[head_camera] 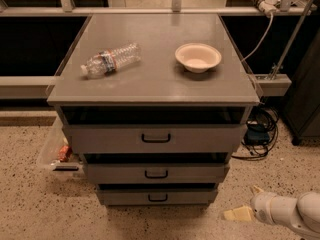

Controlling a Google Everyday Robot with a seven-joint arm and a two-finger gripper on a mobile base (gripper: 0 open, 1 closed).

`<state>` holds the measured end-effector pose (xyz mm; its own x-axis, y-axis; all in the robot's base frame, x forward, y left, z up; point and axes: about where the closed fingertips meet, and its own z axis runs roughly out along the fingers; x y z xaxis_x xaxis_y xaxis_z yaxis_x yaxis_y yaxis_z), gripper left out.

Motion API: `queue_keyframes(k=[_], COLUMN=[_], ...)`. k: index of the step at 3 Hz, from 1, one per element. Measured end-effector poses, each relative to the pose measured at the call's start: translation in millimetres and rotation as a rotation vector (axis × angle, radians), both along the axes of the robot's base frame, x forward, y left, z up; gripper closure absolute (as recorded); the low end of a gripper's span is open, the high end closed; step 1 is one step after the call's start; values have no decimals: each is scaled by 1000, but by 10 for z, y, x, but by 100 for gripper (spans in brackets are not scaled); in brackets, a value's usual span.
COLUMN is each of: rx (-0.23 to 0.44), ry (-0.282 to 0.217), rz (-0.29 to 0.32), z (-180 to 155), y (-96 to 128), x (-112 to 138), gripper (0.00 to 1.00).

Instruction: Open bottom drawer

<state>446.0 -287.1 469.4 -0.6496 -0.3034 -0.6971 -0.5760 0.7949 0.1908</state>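
The bottom drawer (157, 196) is the lowest and shortest of three grey fronts on the cabinet, with a small black loop handle (158, 198). Its front sits close under the middle drawer and looks shut. My gripper (247, 203) is low at the bottom right, near the floor, to the right of the cabinet and about level with the bottom drawer. Its pale fingers (238, 214) point left toward the cabinet and stand apart with nothing between them. It touches nothing.
On the cabinet top (155, 84) lie a plastic bottle (110, 60) and a cream bowl (198, 57). The middle drawer (156, 173) and top drawer (155, 138) are above. A clear bin (56, 151) stands at the left, cables (260, 134) at the right.
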Motion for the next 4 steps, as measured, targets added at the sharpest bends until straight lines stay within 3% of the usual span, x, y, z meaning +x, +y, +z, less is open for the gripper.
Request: queue_keyframes(k=[1, 2, 3, 4], rx=[-7, 47, 148, 271], ry=[-36, -76, -106, -86], rz=[-61, -58, -5, 37], z=[-310, -855, -1329, -1756], y=[-59, -1, 93, 247], x=[23, 50, 136, 199], gripper=[0, 0, 0, 8])
